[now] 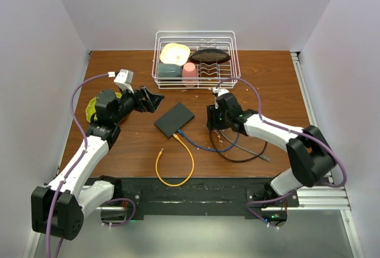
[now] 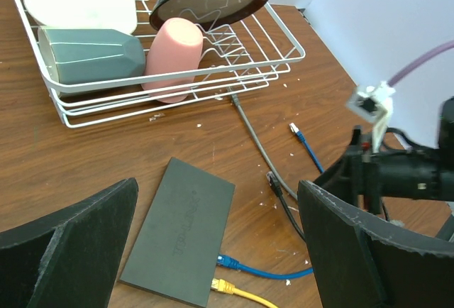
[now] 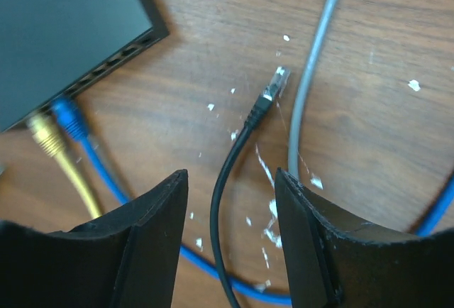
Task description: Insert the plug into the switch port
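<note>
Looking down, top external, switch: the flat dark grey switch [image 1: 174, 119] lies at an angle on the wooden table [image 1: 267, 79], between the two arms.
Top external, cables: a yellow cable [image 1: 176, 172] and a blue cable [image 1: 199, 145] leave the switch's near edge, and the yellow one loops toward the arm bases.
Top external, left gripper: the left gripper [image 1: 153, 100] hangs just past the switch's far-left side, jaws spread wide and holding nothing.
Top external, right gripper: the right gripper [image 1: 212, 121] points down at the table just right of the switch, over dark cable. How its jaws stand is hard to read from here.
Top external, rack: a white wire rack [image 1: 157, 62] at the far side holds cups and dishes.
Left wrist, fingers: two broad black fingers [image 2: 71, 251] stand far apart with the switch lying between and beyond them, untouched.
Left wrist, plug: the black plug [image 2: 272, 179] lies on the wood right of the switch, apart from it and beside a grey cable [image 2: 252, 130].
Left wrist, rack contents: a pink cup [image 2: 174, 56] stands mouth down and a grey-green cup [image 2: 92, 52] lies on its side.
Right wrist, pincer: the jaws are parted, and the plug's black cable [image 3: 223, 201] runs between them with wood showing on both sides, so nothing is gripped.
Right wrist, plug: it rests on the table ahead of the fingertips, tip pointing away.
Right wrist, switch port: the switch port [image 3: 124, 52] is in the socket row along the switch's edge, upper left, well apart from the plug. Which socket it is cannot be told.
Right wrist, occupied sockets: a yellow connector [image 3: 42, 134] and a blue connector [image 3: 69, 116] sit plugged in side by side.
</note>
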`<action>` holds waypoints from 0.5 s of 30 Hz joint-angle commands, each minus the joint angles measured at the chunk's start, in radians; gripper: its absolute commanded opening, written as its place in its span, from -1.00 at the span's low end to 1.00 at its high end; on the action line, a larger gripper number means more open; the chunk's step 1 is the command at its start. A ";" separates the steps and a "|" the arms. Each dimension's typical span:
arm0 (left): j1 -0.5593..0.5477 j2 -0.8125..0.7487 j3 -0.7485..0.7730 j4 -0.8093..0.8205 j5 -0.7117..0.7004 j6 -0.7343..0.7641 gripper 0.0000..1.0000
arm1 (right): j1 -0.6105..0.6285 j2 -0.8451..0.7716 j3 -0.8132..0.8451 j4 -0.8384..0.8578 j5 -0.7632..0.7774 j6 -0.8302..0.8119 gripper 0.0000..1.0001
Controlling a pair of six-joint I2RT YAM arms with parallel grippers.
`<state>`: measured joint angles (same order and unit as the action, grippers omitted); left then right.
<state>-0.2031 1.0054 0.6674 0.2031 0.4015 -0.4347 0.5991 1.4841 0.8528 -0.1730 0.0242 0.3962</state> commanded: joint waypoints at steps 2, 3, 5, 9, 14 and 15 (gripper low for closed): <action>0.005 -0.008 0.014 0.041 0.017 -0.015 1.00 | 0.059 0.085 0.095 -0.049 0.154 0.049 0.04; 0.007 -0.007 0.012 0.042 0.014 -0.016 1.00 | 0.070 0.094 0.100 -0.054 0.172 0.050 -0.02; 0.007 -0.001 0.005 0.055 0.017 -0.021 1.00 | 0.080 0.122 0.103 -0.063 0.193 0.052 -0.07; 0.007 0.007 0.011 0.050 0.023 -0.022 0.99 | 0.119 0.153 0.101 -0.072 0.249 0.050 -0.36; 0.007 0.004 0.008 0.052 0.016 -0.018 0.99 | 0.146 0.197 0.101 -0.069 0.273 0.055 -0.55; 0.007 0.005 0.008 0.050 0.016 -0.016 0.99 | 0.152 0.212 0.103 -0.069 0.275 0.053 -0.56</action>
<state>-0.2031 1.0107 0.6674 0.2111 0.4103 -0.4370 0.7307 1.6646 0.9215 -0.2333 0.2432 0.4377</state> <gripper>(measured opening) 0.997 0.234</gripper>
